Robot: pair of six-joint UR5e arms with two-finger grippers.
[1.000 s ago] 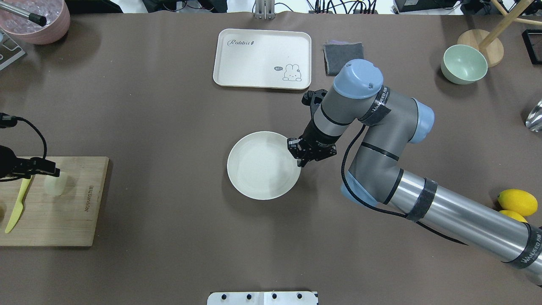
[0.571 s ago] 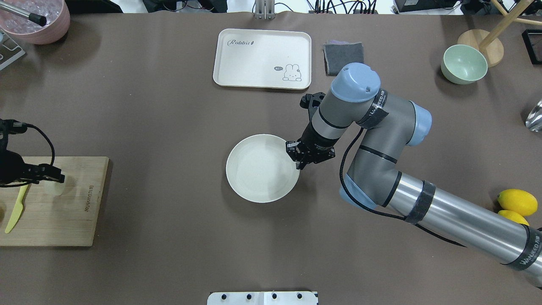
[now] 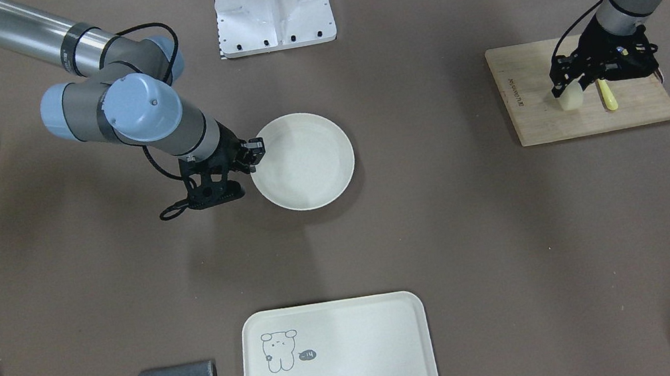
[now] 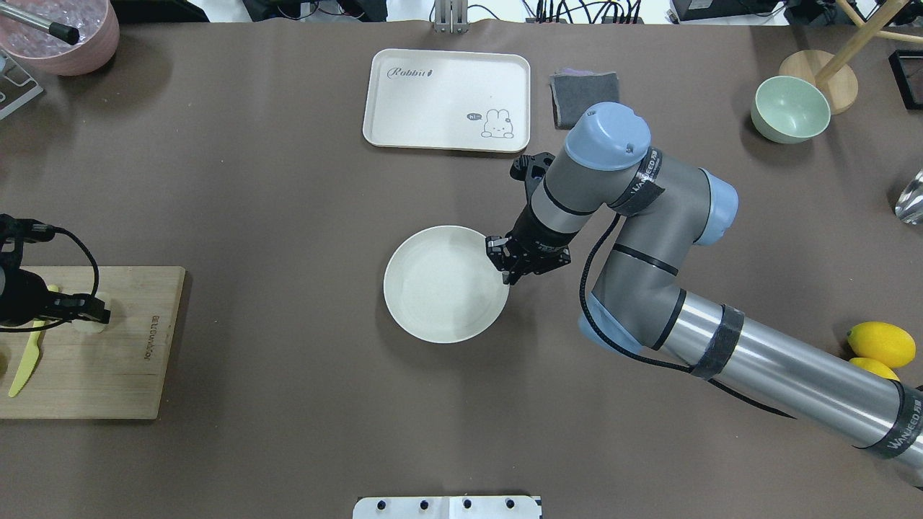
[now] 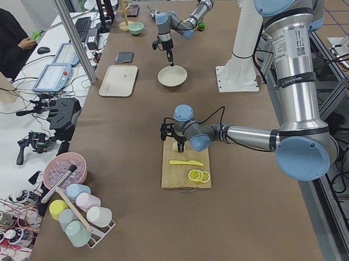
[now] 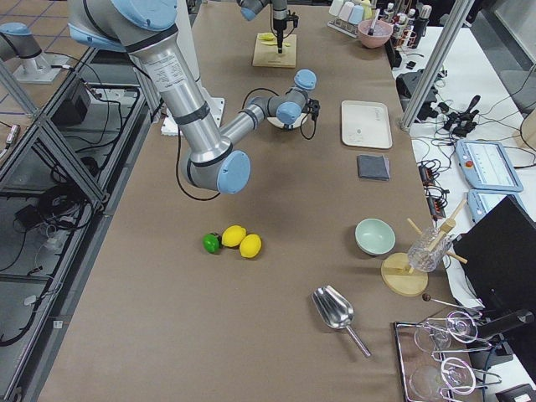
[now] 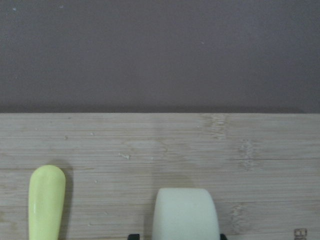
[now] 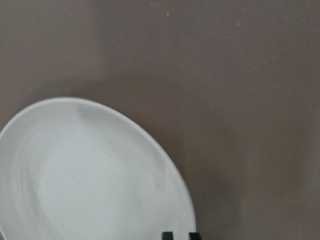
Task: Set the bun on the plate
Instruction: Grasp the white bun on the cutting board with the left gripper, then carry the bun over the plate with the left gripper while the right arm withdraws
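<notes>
Bun (image 7: 185, 215) stands upright on the wooden cutting board (image 3: 567, 124), far out on my left. My left gripper (image 3: 568, 89) is lowered over it with a fingertip close on either side, though I cannot tell whether they press it. A yellow plastic knife (image 7: 46, 200) lies just beside the bun on the board, and lemon slices (image 5: 198, 176) sit at the board's near end. My right gripper (image 4: 510, 274) is pinched onto the right rim of the plate (image 4: 433, 295), which sits mid-table with nothing in it, well apart from the bun. Beyond the plate lies the rabbit-print tray (image 4: 433, 101), also bare, with a folded grey cloth (image 4: 585, 97) to its right. The pale green bowl (image 4: 789, 108) at far right holds nothing that I can see. At far left, a pink tub (image 4: 72, 50) holds clear lumps and a metal handle. Two lemons (image 4: 881, 344) lie near my right arm. Everything rests on a brown table covering (image 4: 252, 180). Past the far edge runs a desk with tablets, where a person in black (image 5: 5, 39) sits.
</notes>
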